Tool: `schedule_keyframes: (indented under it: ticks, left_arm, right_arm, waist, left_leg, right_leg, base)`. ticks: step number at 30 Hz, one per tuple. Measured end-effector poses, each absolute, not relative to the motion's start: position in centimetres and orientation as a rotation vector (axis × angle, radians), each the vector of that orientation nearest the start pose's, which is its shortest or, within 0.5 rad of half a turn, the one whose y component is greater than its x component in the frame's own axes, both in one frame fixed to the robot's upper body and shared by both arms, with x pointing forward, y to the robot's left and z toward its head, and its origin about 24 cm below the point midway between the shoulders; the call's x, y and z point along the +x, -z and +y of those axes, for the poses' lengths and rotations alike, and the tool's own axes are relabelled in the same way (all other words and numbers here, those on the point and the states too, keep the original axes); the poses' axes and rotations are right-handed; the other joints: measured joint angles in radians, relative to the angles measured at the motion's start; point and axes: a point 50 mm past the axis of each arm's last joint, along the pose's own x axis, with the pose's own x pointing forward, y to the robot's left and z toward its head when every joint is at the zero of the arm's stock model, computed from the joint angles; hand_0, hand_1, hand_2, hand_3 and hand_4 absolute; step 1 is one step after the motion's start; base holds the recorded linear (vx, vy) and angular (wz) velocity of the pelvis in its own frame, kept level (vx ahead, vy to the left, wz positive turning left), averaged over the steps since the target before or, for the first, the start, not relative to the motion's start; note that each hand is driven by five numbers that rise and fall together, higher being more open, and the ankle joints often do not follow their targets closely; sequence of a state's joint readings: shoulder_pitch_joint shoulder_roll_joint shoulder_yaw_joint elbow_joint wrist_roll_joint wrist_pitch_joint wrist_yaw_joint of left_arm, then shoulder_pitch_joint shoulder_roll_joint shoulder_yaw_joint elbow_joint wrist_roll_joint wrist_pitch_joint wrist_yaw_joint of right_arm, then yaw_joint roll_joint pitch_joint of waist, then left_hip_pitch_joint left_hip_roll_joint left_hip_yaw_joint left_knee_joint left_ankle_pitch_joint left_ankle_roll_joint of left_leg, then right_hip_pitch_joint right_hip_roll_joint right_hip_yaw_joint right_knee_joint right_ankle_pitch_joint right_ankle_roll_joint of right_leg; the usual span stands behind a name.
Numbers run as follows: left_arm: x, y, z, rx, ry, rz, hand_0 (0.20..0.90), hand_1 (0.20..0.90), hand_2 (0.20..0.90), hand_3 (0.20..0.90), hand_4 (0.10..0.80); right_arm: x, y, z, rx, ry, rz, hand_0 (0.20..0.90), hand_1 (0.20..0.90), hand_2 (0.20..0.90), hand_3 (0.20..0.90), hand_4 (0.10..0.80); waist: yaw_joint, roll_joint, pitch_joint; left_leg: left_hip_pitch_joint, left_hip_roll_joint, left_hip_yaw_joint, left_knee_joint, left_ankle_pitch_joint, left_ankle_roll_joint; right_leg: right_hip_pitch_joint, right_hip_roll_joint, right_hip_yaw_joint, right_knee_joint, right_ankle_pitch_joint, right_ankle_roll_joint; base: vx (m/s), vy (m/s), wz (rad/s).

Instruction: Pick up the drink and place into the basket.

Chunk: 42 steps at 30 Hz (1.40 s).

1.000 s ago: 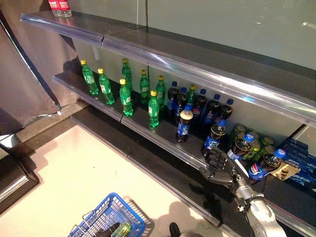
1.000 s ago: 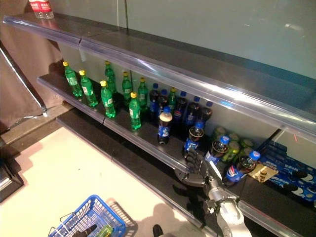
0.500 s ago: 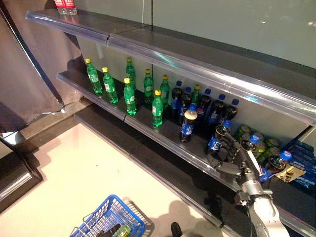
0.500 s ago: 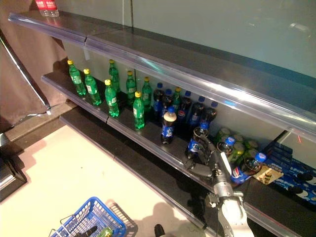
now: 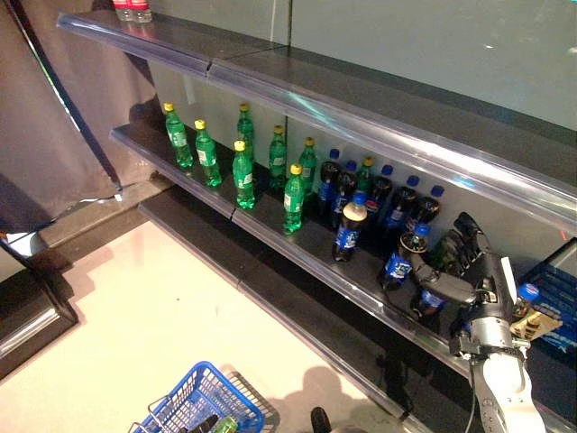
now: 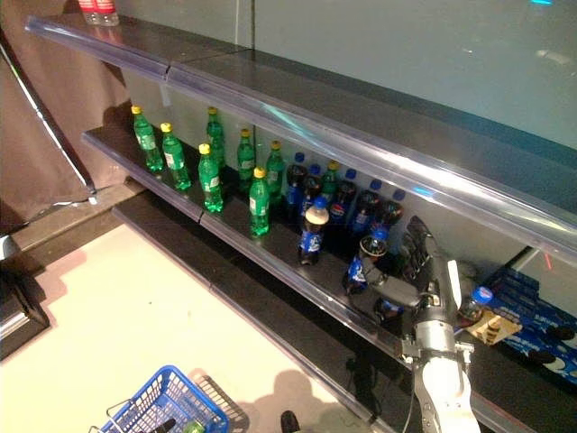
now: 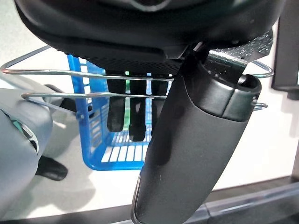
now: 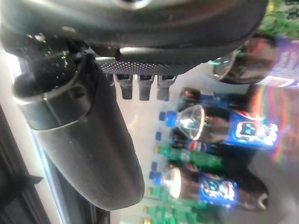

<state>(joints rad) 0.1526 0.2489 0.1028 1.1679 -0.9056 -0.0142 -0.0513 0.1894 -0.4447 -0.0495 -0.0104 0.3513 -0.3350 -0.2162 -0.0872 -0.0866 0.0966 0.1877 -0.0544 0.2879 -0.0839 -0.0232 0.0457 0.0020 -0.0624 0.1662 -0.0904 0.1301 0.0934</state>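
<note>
Reached in over the front lip of the middle shelf (image 5: 297, 245) with the right hand (image 5: 476, 278), fingers straight and thumb swung wide, nothing yet in its hold. Set that way, by the look of it, to take a bottle's body between thumb and fingers. Worked in among the dark cola bottles (image 5: 397, 263) at the crowded end of the row, with one low blue-labelled cola bottle (image 5: 429, 302) just under the thumb, apparently the drink being gone for, though touching or not could not be told. Left the green bottles (image 5: 243, 176) well apart along the same shelf. Kept the blue basket (image 5: 180, 417) low over the pale floor on the left hand (image 7: 196, 140), with the wire handles (image 7: 93, 73) lying across fingers that were curled closed, presumably to hold the mouth of the basket upward and ready. Showed the drink on the shelf, upright and not lifted.
</note>
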Motion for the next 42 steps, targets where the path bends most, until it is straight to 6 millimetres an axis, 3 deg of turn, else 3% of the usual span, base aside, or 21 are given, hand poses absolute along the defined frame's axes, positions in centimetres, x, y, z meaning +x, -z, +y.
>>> schedule_keyframes:
  ticks: [15,23,27,33,42]
  left_arm:
    - [3.9,16.1,25.5,-0.638,-0.770,1.047,0.300,0.300,0.300,0.200,0.100]
    - [3.9,16.2,25.3,-0.640,-0.769,1.049,0.300,0.300,0.300,0.200,0.100]
    - [3.9,16.2,25.3,-0.640,-0.770,1.051,0.300,0.300,0.300,0.200,0.100]
    - [3.8,16.2,25.2,-0.642,-0.768,1.061,0.300,0.300,0.300,0.200,0.100]
    - [3.8,16.3,24.9,-0.646,-0.771,1.075,0.300,0.300,0.300,0.200,0.100]
  right_arm:
    - [21.4,-6.4,-26.1,-0.138,0.426,-0.219,0.900,0.900,0.900,0.900,0.800]
    - [22.6,-6.4,-26.3,-0.128,0.510,-0.229,0.900,0.900,0.900,0.900,0.800]
    - [22.5,-5.6,-26.5,-0.134,0.547,-0.197,0.900,0.900,0.900,0.900,0.800]
    - [22.5,-4.4,-26.4,-0.082,0.682,-0.159,0.900,0.900,0.900,0.900,0.800]
    - [22.3,-4.7,-26.6,-0.121,0.854,-0.203,0.900,0.900,0.900,0.900,0.800]
  waist:
    - [0.048,0.021,0.001]
    - [0.082,0.030,0.001]
    - [0.089,0.030,0.001]
    - [0.097,0.035,0.004]
    - [0.114,0.046,0.012]
  left_leg:
    - [0.006,0.005,-0.054,0.000,0.003,0.003]
    - [0.011,0.007,-0.085,0.000,0.004,0.003]
    - [0.015,0.007,-0.105,0.000,0.005,0.004]
    - [0.020,0.007,-0.106,0.000,0.005,0.004]
    - [0.029,0.007,-0.109,0.000,0.005,0.004]
  right_leg:
    - [0.030,-0.006,-0.056,0.000,-0.010,0.000]
    - [0.048,-0.009,-0.088,0.000,-0.015,-0.007]
    - [0.060,-0.012,-0.107,0.000,-0.017,-0.008]
    - [0.066,-0.012,-0.110,0.000,-0.019,-0.008]
    - [0.075,-0.012,-0.112,0.000,-0.021,-0.009]
  base:
    - [0.057,-0.022,0.11]
    - [0.039,0.009,0.12]
    - [0.029,0.015,0.14]
    - [0.005,0.003,0.01]
    - [0.000,0.000,0.00]
